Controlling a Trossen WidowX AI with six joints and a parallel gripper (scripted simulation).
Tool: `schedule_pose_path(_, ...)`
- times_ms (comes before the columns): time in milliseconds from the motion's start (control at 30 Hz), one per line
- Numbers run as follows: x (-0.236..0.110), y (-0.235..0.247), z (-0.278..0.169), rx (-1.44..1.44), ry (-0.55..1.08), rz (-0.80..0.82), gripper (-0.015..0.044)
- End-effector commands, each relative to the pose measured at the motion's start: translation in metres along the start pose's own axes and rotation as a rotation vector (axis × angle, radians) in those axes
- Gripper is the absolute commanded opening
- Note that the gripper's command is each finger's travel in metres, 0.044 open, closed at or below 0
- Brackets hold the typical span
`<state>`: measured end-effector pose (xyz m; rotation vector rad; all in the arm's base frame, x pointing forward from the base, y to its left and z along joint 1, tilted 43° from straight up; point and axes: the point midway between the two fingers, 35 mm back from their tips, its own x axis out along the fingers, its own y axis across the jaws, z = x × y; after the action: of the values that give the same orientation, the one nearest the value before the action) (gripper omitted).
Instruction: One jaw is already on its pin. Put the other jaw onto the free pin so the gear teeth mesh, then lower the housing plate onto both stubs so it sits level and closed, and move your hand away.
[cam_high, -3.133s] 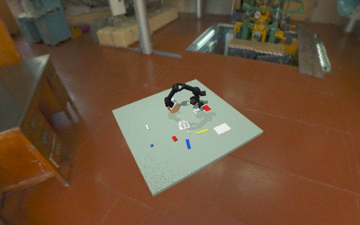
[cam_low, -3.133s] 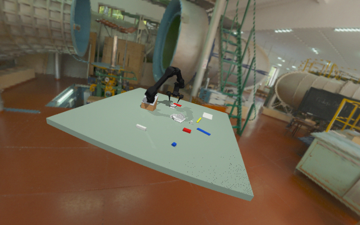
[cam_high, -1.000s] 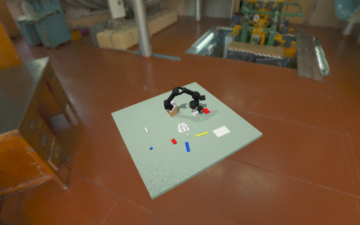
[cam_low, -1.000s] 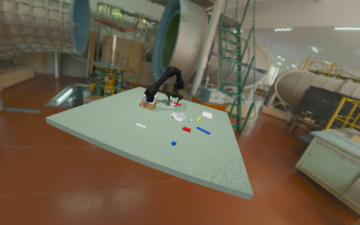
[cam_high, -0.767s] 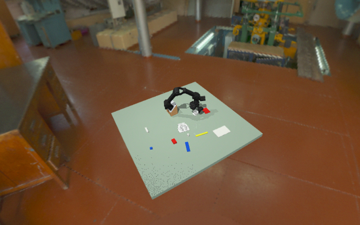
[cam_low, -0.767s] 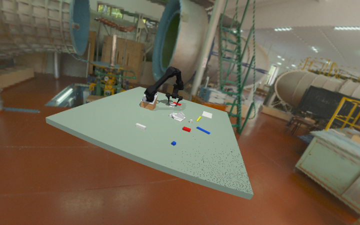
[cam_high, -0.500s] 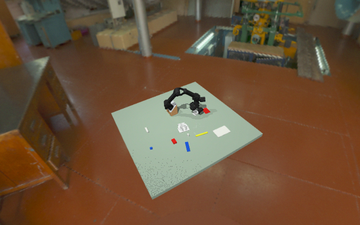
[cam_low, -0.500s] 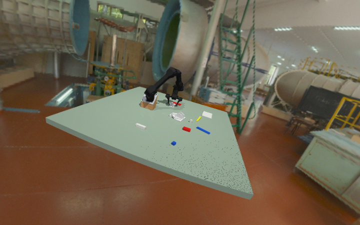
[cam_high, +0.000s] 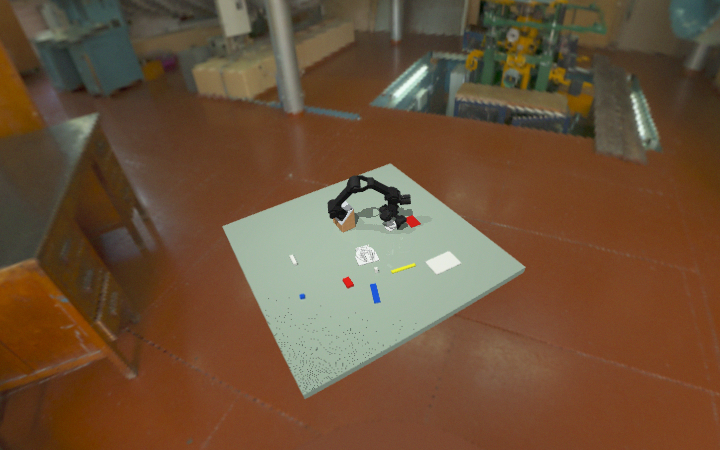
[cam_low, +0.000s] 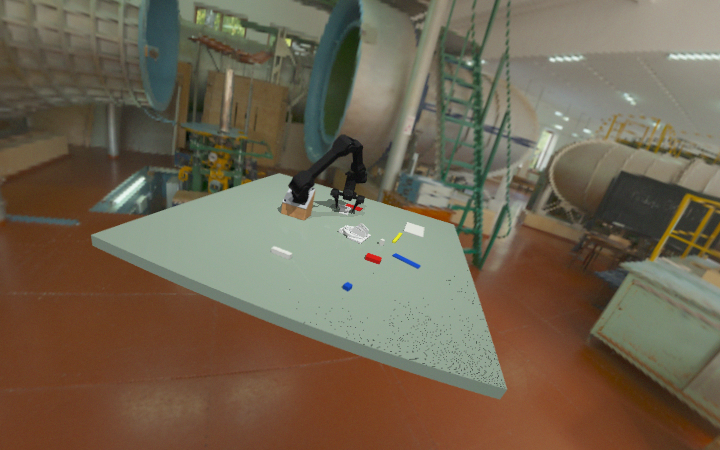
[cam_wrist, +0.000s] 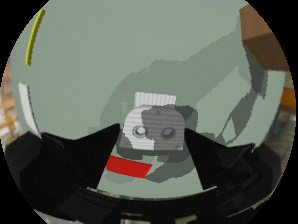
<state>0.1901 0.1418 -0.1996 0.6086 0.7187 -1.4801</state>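
Note:
My gripper (cam_high: 393, 222) (cam_low: 345, 211) (cam_wrist: 153, 129) is open and points down, with nothing held. A white part with a rounded plate and two round holes or bosses (cam_wrist: 153, 142) lies between and below the fingers, partly in shadow; a ribbed block shows at its far side. It looks like the housing plate, but I cannot tell for certain. A separate white assembly (cam_high: 366, 255) (cam_low: 355, 232) sits nearer the middle of the table. Its jaws, pins and gear teeth are too small to make out. A small white piece (cam_high: 376, 269) (cam_low: 381, 241) lies beside it.
A flat red piece (cam_high: 413, 221) (cam_wrist: 129, 166) lies close to the part under my fingers. A yellow bar (cam_high: 403, 267) (cam_low: 397, 237), a white sheet (cam_high: 443, 262) (cam_low: 414, 229), a blue bar (cam_high: 375, 293), a red block (cam_high: 347, 282), a blue cube (cam_high: 302, 296) and a white bar (cam_high: 293, 259) lie farther off.

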Motion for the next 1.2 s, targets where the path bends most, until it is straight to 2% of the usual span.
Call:
schedule_pose_path(0,0.0011,0.0005,0.0002,-0.003,-0.002,0.004,0.044)
schedule_pose_path(267,0.0011,0.0005,0.0002,-0.003,-0.002,0.004,0.044)
schedule_pose_path(700,0.0005,0.0,0.0,0.0,0.0,0.0,0.0353)
schedule_pose_path(1167,-0.004,0.0004,-0.0004,0.0,0.0,0.0,0.0351)
